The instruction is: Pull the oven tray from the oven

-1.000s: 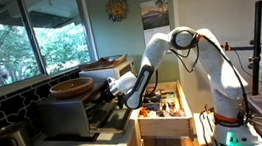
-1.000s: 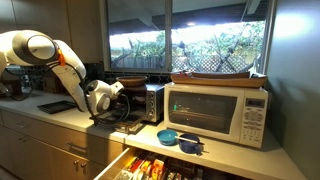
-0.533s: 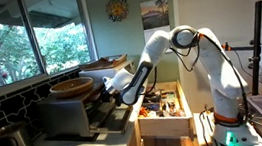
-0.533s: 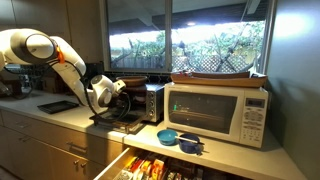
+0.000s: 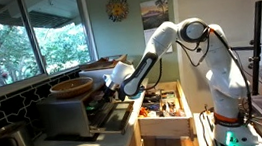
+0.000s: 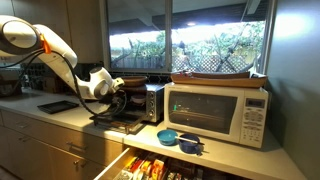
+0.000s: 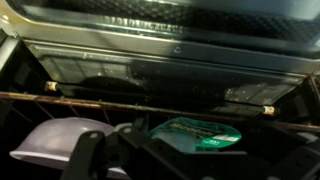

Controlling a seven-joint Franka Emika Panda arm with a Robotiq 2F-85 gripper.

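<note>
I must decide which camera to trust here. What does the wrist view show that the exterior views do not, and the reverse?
Only the wrist view: the oven and its dark inside from very near, a thin rod across it, and a green roll of Scotch tape and a pale purple bowl. Only the exterior views: the whole arm, the wooden bowl on the oven, the open drawer, the white microwave. Shared: the oven itself.
</note>
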